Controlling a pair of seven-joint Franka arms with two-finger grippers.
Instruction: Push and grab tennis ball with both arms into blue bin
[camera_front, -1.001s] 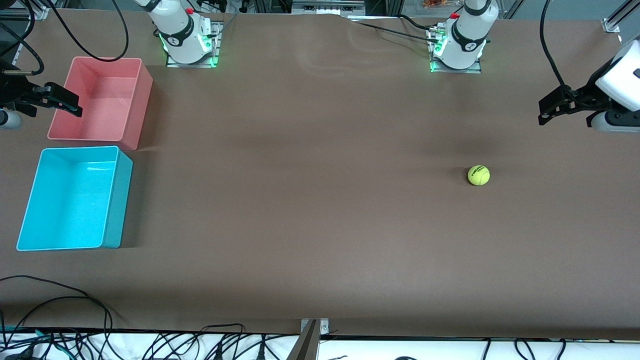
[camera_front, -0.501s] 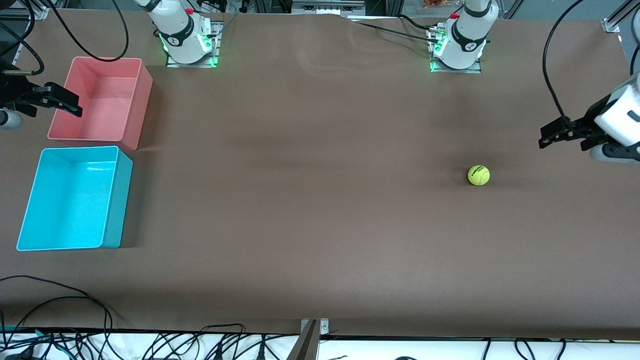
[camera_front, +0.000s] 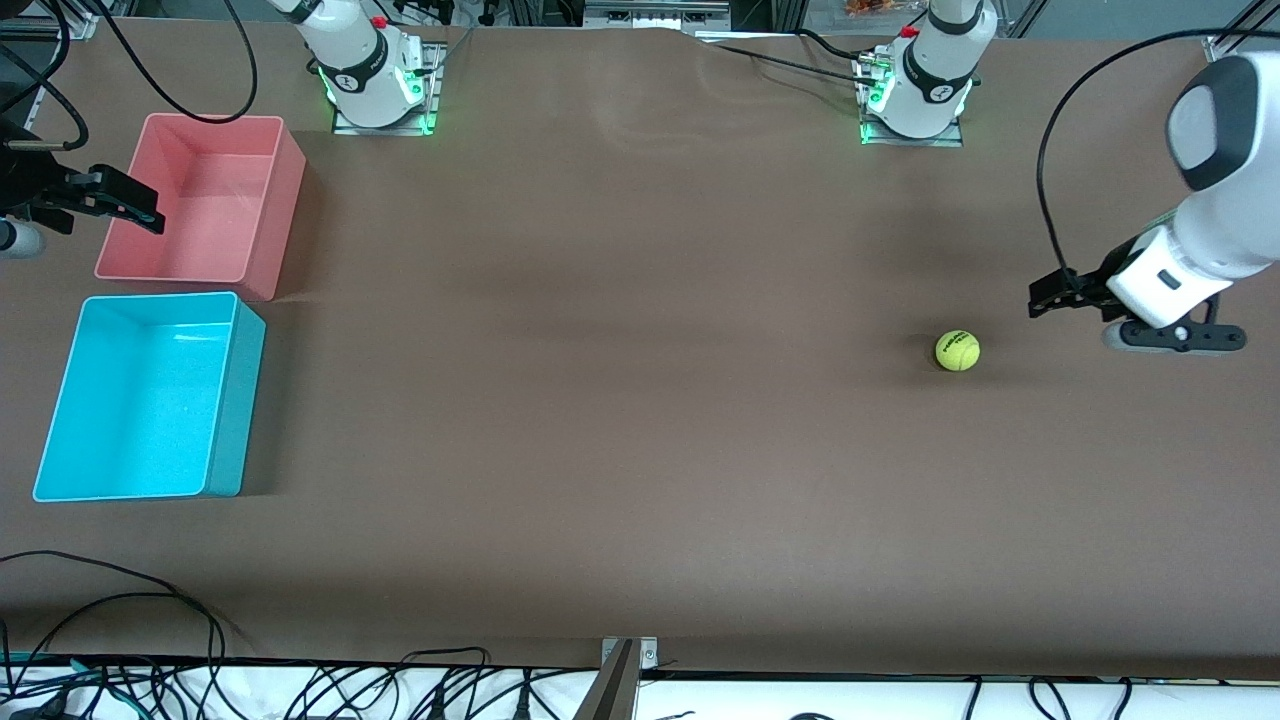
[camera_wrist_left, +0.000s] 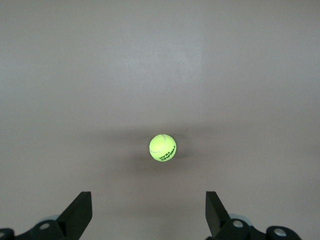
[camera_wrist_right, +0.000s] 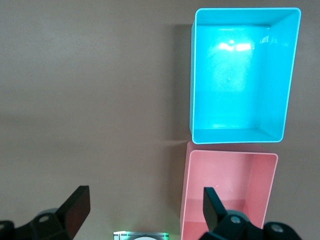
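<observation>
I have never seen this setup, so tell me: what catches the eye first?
A small fuzzy yellow-green tennis ball lies alone toward the left arm's end of the table, the open left gripper still high above the table. At the right arm's end a bright cyan-blue plastic bin sits nearer the camera than a pink tub.

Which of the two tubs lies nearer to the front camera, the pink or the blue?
The blue bin: it lies lower in the front view, while the same-shaped pink tub beside it sits closer to the robots' bases.

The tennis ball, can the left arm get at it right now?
Probably yes. The left gripper is open, aimed at the tennis ball from the left arm's end, with only bare table between them.
</observation>
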